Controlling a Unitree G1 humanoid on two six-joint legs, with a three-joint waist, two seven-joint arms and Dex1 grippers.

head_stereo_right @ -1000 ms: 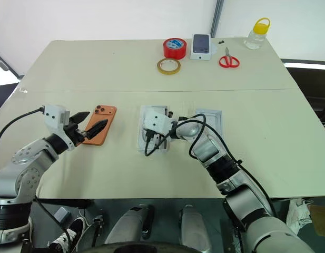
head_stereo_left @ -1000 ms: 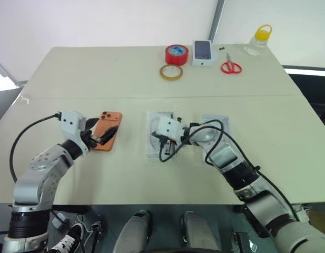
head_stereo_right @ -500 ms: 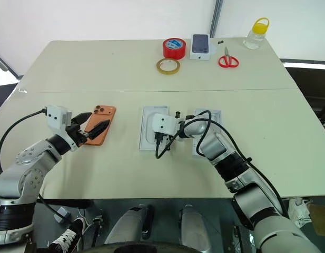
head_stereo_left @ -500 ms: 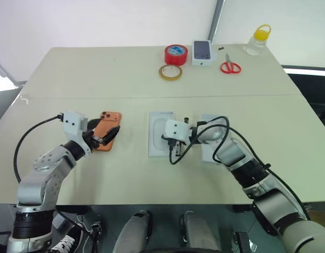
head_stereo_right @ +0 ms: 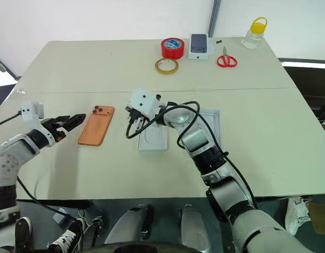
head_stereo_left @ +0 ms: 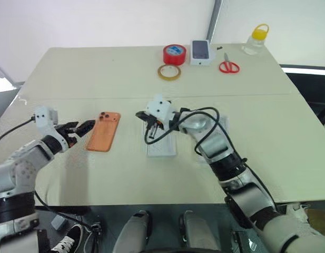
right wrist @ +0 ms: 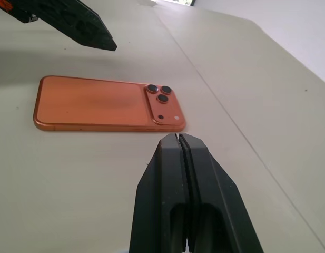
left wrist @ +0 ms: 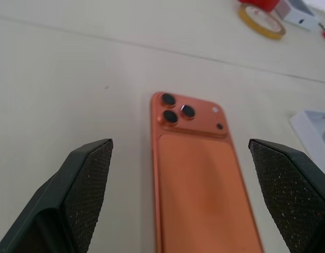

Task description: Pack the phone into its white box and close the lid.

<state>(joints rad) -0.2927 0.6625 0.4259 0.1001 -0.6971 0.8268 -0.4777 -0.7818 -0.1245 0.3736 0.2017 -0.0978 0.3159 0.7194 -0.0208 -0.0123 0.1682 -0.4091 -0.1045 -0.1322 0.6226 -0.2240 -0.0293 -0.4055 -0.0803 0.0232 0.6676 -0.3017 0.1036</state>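
The orange phone [head_stereo_left: 103, 132] lies back up on the table, its camera lenses at the far end. My left gripper [head_stereo_left: 83, 129] hovers open just left of it, clear of it; in the left wrist view the phone [left wrist: 199, 174] lies ahead between the spread fingers [left wrist: 72, 200]. My right gripper [head_stereo_left: 143, 116] is shut and empty, raised right of the phone and pointing at it [right wrist: 99, 108]. Below it lies the open white box [head_stereo_left: 161, 146] with a rounded recess. The lid lies behind my right arm, partly hidden.
At the far edge stand a red tape roll [head_stereo_left: 175, 54], a yellow tape ring [head_stereo_left: 169, 72], a small box printed with a dark phone [head_stereo_left: 202, 51], red scissors [head_stereo_left: 230, 65] and a yellow-capped bottle [head_stereo_left: 255, 41].
My left gripper has drawn back to the left, off the phone, which now lies free. My right gripper has risen from the white box and swung left toward the phone.
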